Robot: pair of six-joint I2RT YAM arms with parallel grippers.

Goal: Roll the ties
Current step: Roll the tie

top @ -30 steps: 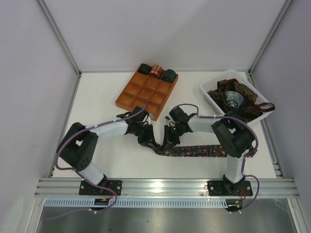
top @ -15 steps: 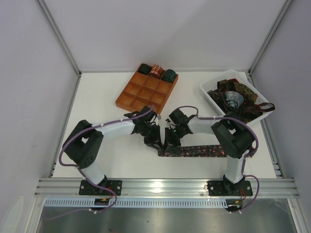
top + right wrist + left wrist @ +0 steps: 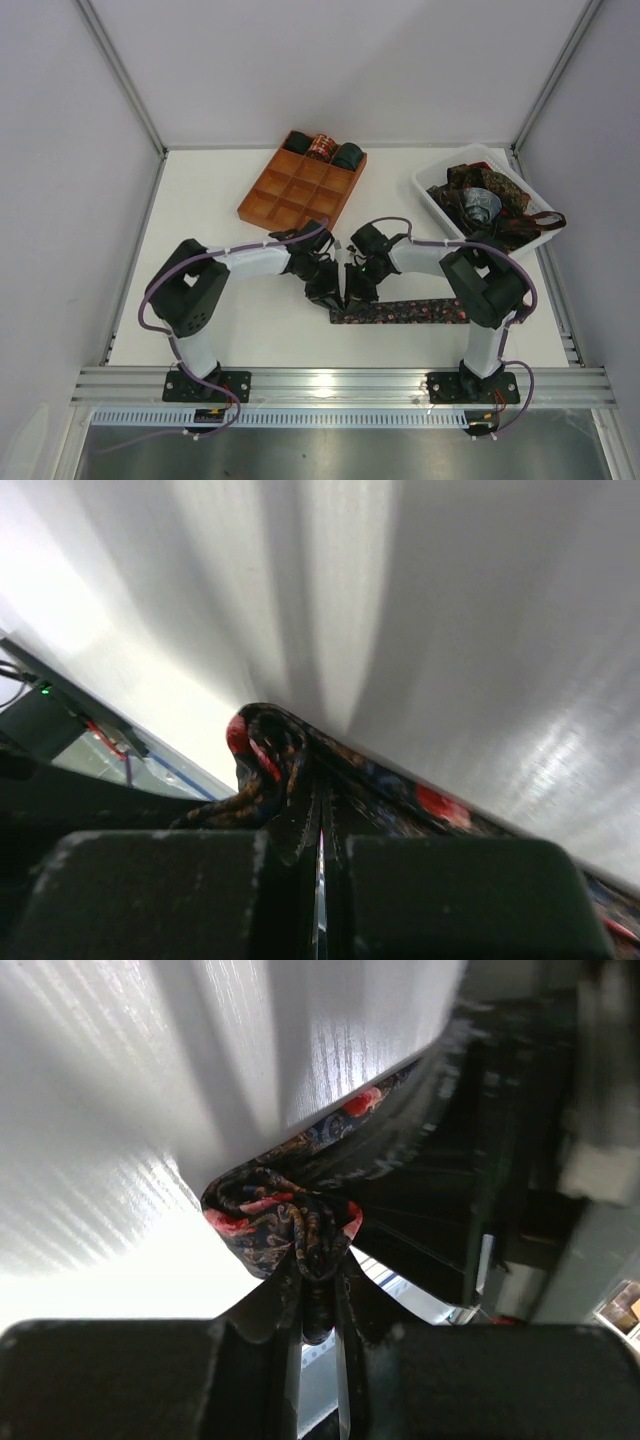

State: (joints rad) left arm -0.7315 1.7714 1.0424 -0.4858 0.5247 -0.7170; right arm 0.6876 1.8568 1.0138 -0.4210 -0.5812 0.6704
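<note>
Rolling had only begun on the paisley tie (image 3: 400, 311), which lay on the table (image 3: 220, 200) a little toward 6 o'clock from the centre (as seen from above), with most of its length stretched flat toward 3 o'clock. At its 9 o'clock end the fabric was gathered into a small loose fold, not a proper coil as far as the wrist views showed. The left gripper (image 3: 318, 1285) was pinching this fold, its jaws nearly together with cloth between them. The right gripper (image 3: 320, 805) met it from the 3 o'clock side, pressed fully together on the same end of the tie. Three rolled ties (image 3: 322, 148) sat in the far row of the tray (image 3: 285, 205) at 12 o'clock, and its other nine compartments held nothing. At 2 o'clock the bin (image 3: 430, 195) held a heap of loose ties (image 3: 490, 195); how many, I could not tell. I judged the task less than half done: three finished, one just started, a heap waiting.
</note>
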